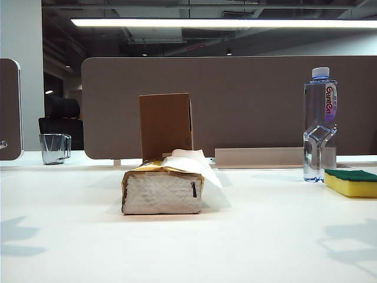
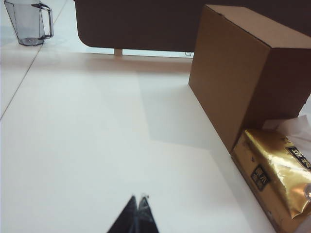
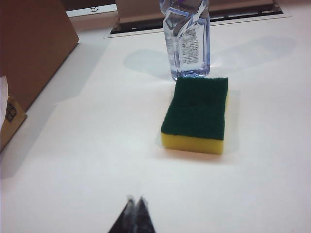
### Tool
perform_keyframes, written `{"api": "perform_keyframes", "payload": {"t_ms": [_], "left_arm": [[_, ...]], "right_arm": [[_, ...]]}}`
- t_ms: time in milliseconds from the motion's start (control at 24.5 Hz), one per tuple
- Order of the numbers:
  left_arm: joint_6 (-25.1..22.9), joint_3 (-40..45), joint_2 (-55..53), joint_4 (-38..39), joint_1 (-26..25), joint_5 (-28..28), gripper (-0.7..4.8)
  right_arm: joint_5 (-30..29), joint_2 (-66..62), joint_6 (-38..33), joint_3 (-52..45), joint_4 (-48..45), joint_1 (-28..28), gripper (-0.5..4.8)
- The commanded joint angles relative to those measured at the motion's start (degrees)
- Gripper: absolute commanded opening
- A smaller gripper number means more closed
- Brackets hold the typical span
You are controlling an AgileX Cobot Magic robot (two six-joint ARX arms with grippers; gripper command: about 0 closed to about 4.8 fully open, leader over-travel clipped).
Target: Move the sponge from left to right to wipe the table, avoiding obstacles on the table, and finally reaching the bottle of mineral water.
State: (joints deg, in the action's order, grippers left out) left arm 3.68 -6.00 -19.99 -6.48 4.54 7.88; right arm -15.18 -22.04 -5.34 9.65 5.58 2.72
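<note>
The sponge (image 3: 197, 114) lies flat on the bench (image 1: 253, 236), green scouring side up, its far end right at the foot of the bottle of mineral water (image 3: 187, 41); whether the two touch is hard to tell, since in the exterior view the sponge is cut by the frame edge. It sits free, well ahead of the right gripper (image 3: 135, 203), whose fingers are pressed together and hold nothing. The wipe looks finished, so the step in hand is judged to be drawing the right arm clear.

To do that well, the right fingers should pull back along the line they point, away from the sponge, and lift as they go. Swinging sideways risks the cardboard box (image 3: 34, 46) and the pack of tissues (image 3: 9, 119), which stand off to one side of those fingers. Keeping the fingers together is sound: a narrow tip is less likely to snag the sponge or tip the tall bottle beyond it.

The left gripper (image 2: 137, 203) also has its fingers pressed together and empty, over bare bench. The box and the gold-edged tissue pack are ahead and to one side of them, the glass mug (image 2: 30, 22) far ahead on the other. It should retreat straight back too.
</note>
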Motion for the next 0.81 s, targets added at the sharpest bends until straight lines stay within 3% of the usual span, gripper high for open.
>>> {"api": "perform_keyframes", "payload": {"t_ms": [41, 407, 815], "left_arm": [[-0.31, 0.59, 0.31, -1.33, 0.0, -0.17, -0.06], [-0.22, 5.07, 7.37, -1.97, 0.0, -0.15, -0.06], [-0.15, 5.53, 16.5, 2.95, 0.02, -0.31, -0.06]], "right_arm": [[-0.09, 0.31, -0.15, -1.05, -2.82, 0.0, -0.07], [-0.42, 4.11, 1.14, -4.46, -4.68, 0.0, -0.06], [-1.53, 14.29, 1.29, -9.22, -3.83, 0.0, -0.06]]}}
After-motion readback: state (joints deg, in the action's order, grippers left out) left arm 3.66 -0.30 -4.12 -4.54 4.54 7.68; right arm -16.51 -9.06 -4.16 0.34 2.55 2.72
